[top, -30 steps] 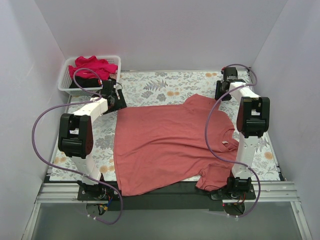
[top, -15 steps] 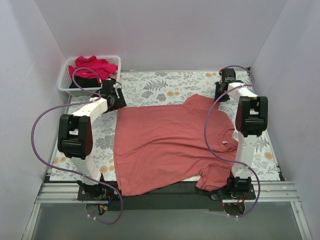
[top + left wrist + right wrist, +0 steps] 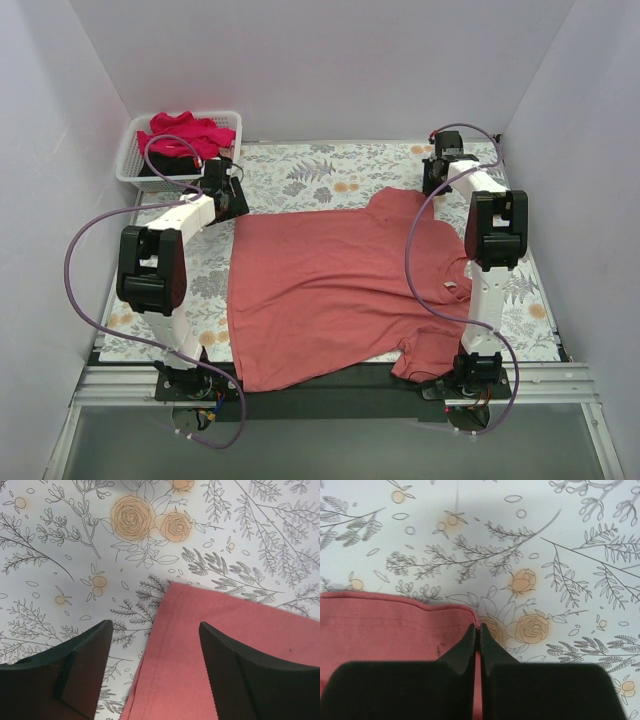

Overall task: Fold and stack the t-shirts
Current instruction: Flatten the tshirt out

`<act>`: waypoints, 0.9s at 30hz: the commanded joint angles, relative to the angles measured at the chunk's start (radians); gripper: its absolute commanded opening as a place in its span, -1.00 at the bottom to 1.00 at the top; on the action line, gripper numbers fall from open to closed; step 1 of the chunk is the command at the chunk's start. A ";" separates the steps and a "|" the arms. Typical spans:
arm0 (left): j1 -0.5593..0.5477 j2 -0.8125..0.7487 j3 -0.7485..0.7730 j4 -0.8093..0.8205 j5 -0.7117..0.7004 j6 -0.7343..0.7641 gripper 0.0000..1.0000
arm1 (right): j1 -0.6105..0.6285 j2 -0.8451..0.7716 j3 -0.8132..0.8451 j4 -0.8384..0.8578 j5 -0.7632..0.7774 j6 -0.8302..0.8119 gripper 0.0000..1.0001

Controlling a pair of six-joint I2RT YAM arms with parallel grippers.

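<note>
Left wrist view: the left jaws gape wide, holding nothing, and straddle the edge of the coral-red t-shirt (image 3: 240, 645). One side is over bare table (image 3: 60, 555), the other over cloth, with the hem corner just ahead between them. The right jaws are pressed together on a sleeve's hem corner at their tips. Spread flat, the shirt runs lengthwise from one pair to the other. I'd say the left jaws need only drop and close.

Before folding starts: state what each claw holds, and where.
Right claw is shut on the coral-red t-shirt, apparently at its sleeve-hem corner. Left claw is open, holding nothing.
</note>
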 commanded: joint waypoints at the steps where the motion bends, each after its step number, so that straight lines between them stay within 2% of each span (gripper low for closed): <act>1: 0.013 0.049 0.045 0.018 -0.020 0.021 0.32 | 0.043 -0.002 0.057 0.028 0.019 -0.039 -0.97; 4: 0.013 0.100 0.076 0.015 0.029 0.025 0.21 | 0.054 -0.017 0.024 0.066 0.022 -0.050 -0.97; 13: 0.013 0.212 0.157 0.030 0.050 0.038 0.14 | 0.057 -0.017 -0.015 0.111 -0.001 -0.048 -0.97; 20: 0.013 0.234 0.148 0.029 0.070 0.045 -0.12 | 0.058 -0.026 -0.035 0.123 0.008 -0.051 -0.97; 27: 0.006 0.214 0.119 0.001 0.081 0.041 -0.12 | 0.058 -0.042 -0.038 0.125 0.009 -0.050 -0.97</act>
